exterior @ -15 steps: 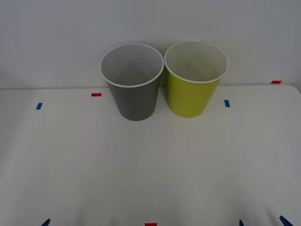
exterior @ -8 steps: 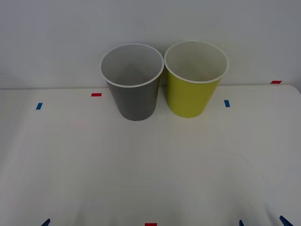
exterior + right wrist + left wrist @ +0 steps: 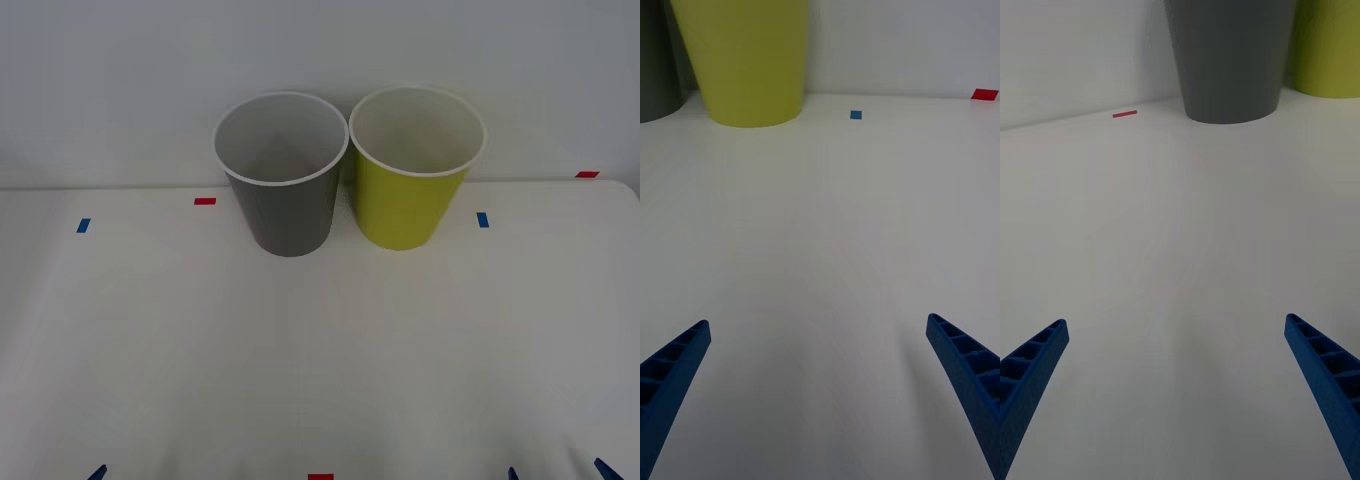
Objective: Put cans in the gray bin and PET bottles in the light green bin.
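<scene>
The gray bin (image 3: 283,175) is standing upright at the far side of the white table (image 3: 320,360), tapering downward, its white rim circling a pale inside. The light green bin (image 3: 415,168) is sitting just beside it on the right (same shape, yellow-green wall), rims nearly touching. The left gripper (image 3: 1176,397) is hovering low over the near table edge, blue ribbed fingers spread wide and holding nothing; the right gripper (image 3: 820,397) is doing likewise.

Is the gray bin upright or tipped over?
Upright. The gray bin stands on its narrow base on the table, white rim up and open, beside the green bin. Its bottom is not visible.
</scene>
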You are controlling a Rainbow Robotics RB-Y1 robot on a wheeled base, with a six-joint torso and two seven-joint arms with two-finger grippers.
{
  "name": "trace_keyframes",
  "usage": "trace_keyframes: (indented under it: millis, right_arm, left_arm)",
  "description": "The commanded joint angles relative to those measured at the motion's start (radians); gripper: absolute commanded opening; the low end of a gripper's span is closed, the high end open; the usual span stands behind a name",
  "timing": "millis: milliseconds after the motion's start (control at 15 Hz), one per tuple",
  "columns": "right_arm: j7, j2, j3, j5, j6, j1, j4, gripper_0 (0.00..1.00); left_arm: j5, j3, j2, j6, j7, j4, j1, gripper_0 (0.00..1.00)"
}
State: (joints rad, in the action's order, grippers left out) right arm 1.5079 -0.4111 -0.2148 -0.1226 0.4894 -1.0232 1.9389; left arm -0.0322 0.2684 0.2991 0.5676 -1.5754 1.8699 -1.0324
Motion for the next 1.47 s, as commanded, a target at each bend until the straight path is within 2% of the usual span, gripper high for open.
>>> trace_keyframes:
  millis: [67,1467]
  right_arm:
    - [0.000,0.000,0.000,0.000,0.000,0.000,0.000,1.00]
    - [0.000,0.000,0.000,0.000,0.000,0.000,0.000,1.00]
  left_arm:
    - [0.000,0.000,0.000,0.000,0.000,0.000,0.000,1.00]
    - [0.000,0.000,0.000,0.000,0.000,0.000,0.000,1.00]
